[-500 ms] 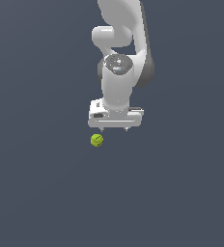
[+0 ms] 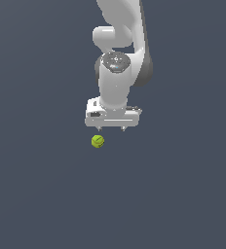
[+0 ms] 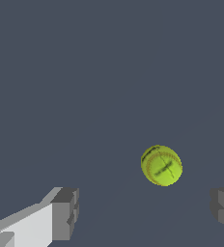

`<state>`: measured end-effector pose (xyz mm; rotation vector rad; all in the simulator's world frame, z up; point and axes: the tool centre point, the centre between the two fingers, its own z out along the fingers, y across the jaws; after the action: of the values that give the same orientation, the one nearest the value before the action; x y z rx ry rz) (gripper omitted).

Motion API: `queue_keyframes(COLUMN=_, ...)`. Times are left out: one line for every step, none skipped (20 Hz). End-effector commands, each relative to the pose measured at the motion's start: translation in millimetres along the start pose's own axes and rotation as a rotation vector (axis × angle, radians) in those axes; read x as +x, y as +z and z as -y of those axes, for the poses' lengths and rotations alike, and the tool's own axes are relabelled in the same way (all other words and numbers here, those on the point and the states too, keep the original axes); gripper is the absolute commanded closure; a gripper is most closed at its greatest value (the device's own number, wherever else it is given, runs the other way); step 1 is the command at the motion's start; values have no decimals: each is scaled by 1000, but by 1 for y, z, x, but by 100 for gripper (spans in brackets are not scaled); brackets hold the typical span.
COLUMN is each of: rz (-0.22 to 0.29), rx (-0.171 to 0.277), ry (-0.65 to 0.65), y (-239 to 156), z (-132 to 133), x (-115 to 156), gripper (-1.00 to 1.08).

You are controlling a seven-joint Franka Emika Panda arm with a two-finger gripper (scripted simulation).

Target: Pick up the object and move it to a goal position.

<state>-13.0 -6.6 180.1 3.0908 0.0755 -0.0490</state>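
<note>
Below, plain dark grey-blue floor [image 2: 42,194] bears the ball [image 2: 98,141]; pincer [image 2: 111,129] gapes empty.

Arm [image 2: 117,82]: smooth white shell, looks like moulded plastic, soft sheen with pale highlights on the rounded joints; one joint cap is grey and metallic-looking. Gripper [image 2: 112,129]: same white smooth body, flat faces. Fingertips [image 3: 65,214] in the wrist view: grey, matt, blocky pads, possibly rubber, hard to tell from a render. Ball [image 3: 161,165]: yellow-green, matt, slightly mottled surface, thin darker curved seam lines; fuzz or smooth cannot be told at this resolution. Ground [image 2: 37,194]: flat slate-blue, uniform, matt, no texture or grain, no reflections.
</note>
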Motion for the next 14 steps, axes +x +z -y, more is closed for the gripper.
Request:
queue_keyframes(rz=3, rx=-6, ry=-5, y=-1, z=-3, x=-1, gripper=-92)
queue_keyframes(rz=3, rx=-6, ry=-5, y=-1, z=-3, x=-1, gripper=-92)
queue_keyframes(rz=2, rx=-5, ry=-4, y=-1, z=-2, x=-1, gripper=-92)
queue_keyframes(rz=2, rx=-3, ry=-1, y=0, z=-2, x=-1, gripper=-92)
queue_keyframes(rz=1, rx=-2, ry=5, y=1, z=-3, x=-1, gripper=-92)
queue_keyframes(rz=1, rx=-1, ry=13, y=2, z=-4, x=-1, gripper=-92)
queue_keyframes(rz=1, rx=0, ry=23, y=3, z=-5, x=-2, gripper=-92)
queue_keyframes(rz=1, rx=2, ry=35, y=5, z=-6, x=-2, gripper=-92)
queue_keyframes(rz=0, rx=4, ry=49, y=8, z=-7, x=-2, gripper=-92)
queue_keyframes(rz=-1, rx=6, ry=65, y=10, z=-9, x=-3, gripper=-92)
queue_keyframes(rz=-1, rx=9, ry=84, y=13, z=-11, x=-3, gripper=-92)
queue_keyframes(rz=-2, rx=12, ry=104, y=17, z=-13, x=-4, gripper=-92)
queue_keyframes(rz=-3, rx=15, ry=126, y=20, z=-15, x=-4, gripper=-92)
queue_keyframes(rz=-3, rx=18, ry=150, y=24, z=-17, x=-5, gripper=-92)
